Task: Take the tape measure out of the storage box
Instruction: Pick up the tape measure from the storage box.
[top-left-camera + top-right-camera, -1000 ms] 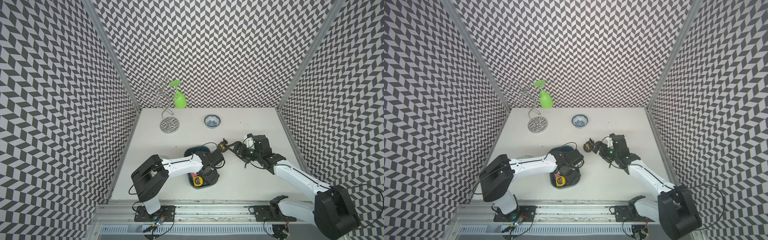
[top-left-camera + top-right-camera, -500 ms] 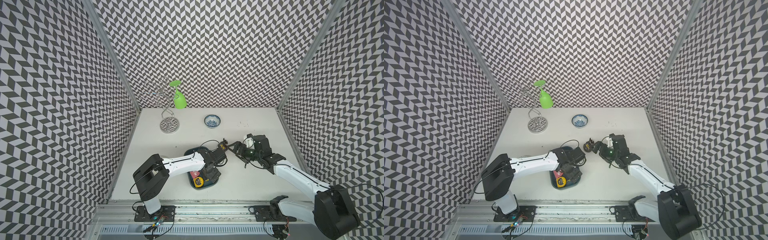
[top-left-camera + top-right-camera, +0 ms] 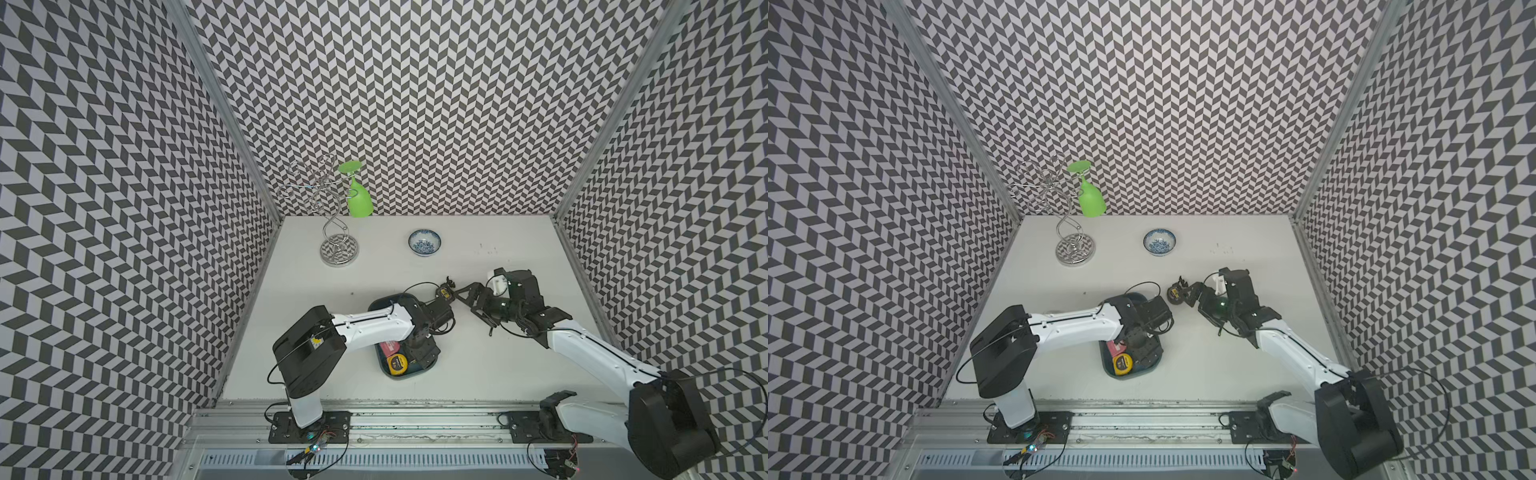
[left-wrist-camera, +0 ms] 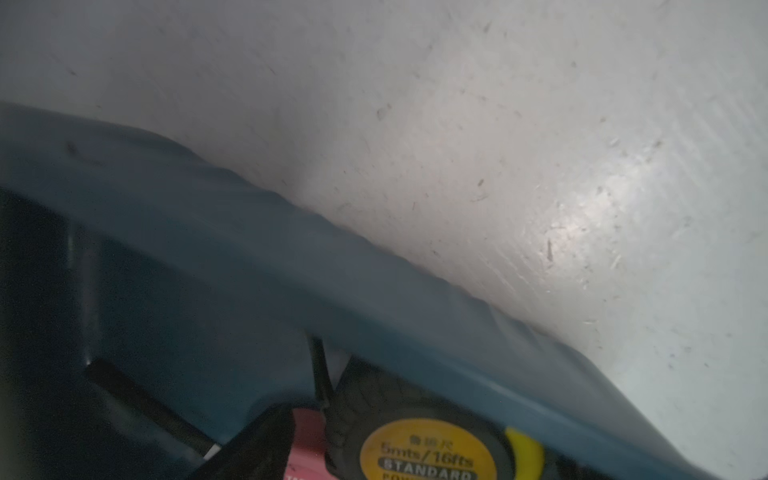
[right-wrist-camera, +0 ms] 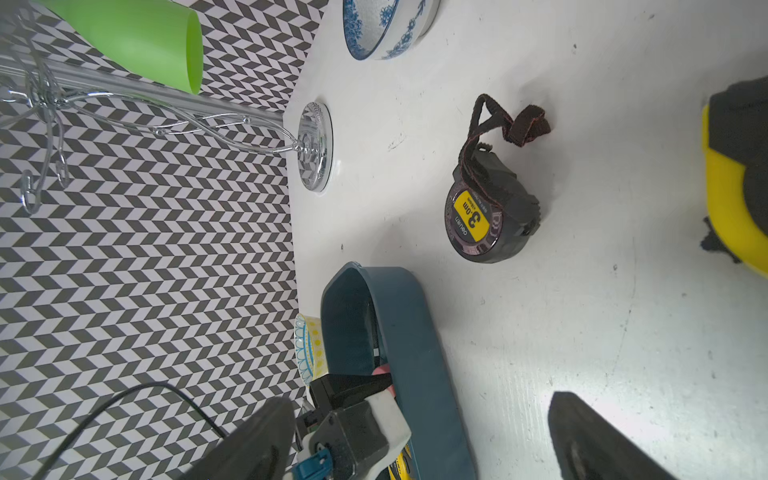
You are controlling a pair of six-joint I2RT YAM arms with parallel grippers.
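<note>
Round-faced tape measure (image 4: 428, 453) inside smooth, round-cornered storage box (image 4: 291, 266)

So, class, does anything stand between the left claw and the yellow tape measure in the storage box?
Nothing visible does. The left claw is down in the storage box, right beside the yellow tape measure. A pink item lies close alongside and could crowd the grasp.

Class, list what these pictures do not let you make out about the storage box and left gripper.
1. Storage box interior: mostly hidden in both top views by the left arm.
2. Left gripper: fingertips under its own wrist in top views, cut off by the picture edge in the left wrist view.
3. Pink item beside the yellow tape measure: partly covered, blurred; cannot be identified.
</note>
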